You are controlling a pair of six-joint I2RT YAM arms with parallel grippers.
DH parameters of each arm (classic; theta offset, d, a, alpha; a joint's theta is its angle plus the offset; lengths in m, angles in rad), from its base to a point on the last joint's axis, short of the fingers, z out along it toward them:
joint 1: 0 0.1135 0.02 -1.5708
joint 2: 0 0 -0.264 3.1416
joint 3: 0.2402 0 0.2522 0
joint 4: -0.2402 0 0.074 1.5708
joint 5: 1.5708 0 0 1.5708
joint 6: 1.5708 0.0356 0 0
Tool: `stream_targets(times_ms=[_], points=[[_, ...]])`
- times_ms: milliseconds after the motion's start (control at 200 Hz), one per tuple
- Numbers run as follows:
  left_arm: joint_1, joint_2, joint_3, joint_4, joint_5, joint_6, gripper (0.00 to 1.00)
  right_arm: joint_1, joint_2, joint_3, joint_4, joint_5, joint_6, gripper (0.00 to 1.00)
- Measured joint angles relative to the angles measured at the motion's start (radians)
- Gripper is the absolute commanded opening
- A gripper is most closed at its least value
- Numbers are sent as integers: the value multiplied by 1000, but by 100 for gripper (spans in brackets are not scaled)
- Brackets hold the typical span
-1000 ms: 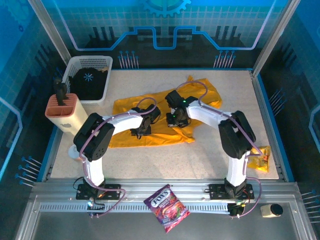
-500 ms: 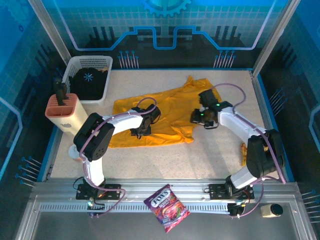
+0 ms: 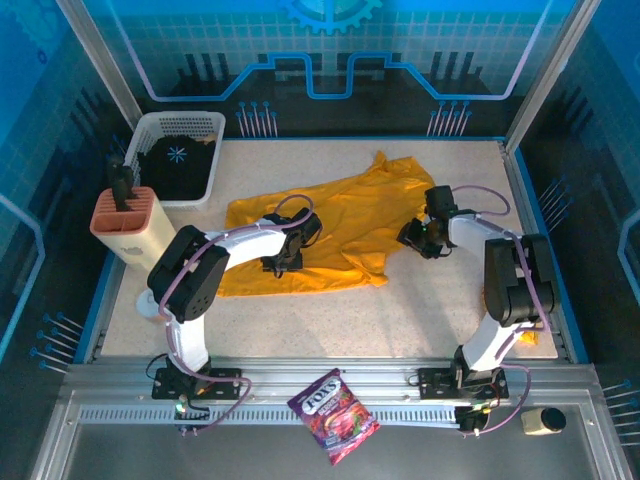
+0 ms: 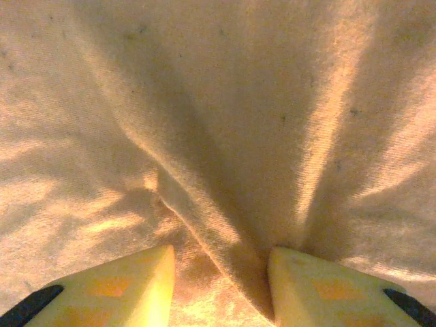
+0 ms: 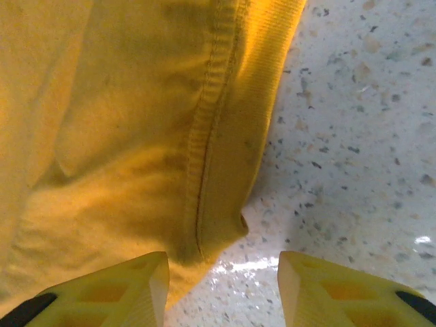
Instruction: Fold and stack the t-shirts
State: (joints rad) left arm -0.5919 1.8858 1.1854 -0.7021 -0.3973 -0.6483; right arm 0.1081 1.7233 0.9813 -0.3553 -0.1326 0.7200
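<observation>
One golden-yellow t-shirt (image 3: 340,225) lies unfolded across the middle of the table (image 3: 450,310). The left gripper (image 4: 221,286) sits about half open, pressed on the cloth with a ridge between its fingers, not visibly clamped. The right gripper (image 5: 223,289) hangs half open and empty over the shirt's right hem corner; closing there may catch one layer only, or scrape bare table

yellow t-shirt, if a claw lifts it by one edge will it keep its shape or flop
Likely floppy: the yellow t-shirt lies wrinkled on the table, with soft creases by the left claw. Probably light: the thin hem curls at its corner. A push would probably bunch it rather than slide it whole.
</observation>
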Motion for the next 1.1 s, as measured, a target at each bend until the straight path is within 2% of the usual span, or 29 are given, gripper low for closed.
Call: stream_targets(times_ms=[240,445,676,796,956,1101], points=[[0,0,0,0,2,0,42,-3,43,0,54,2,52,32],[0,0,0,1,2,0,42,-4,54,9,49,25,77,0],[0,0,-7,9,2,0,42,-3,66,36,49,66,55,0],[0,-3,-12,16,-1,0,41,-17,9,39,-32,134,-3,0],[0,-8,-23,28,-9,0,41,-103,-114,93,-193,269,-122,0],[0,-8,-23,30,-10,2,41,-193,-121,165,-301,399,-219,0]])
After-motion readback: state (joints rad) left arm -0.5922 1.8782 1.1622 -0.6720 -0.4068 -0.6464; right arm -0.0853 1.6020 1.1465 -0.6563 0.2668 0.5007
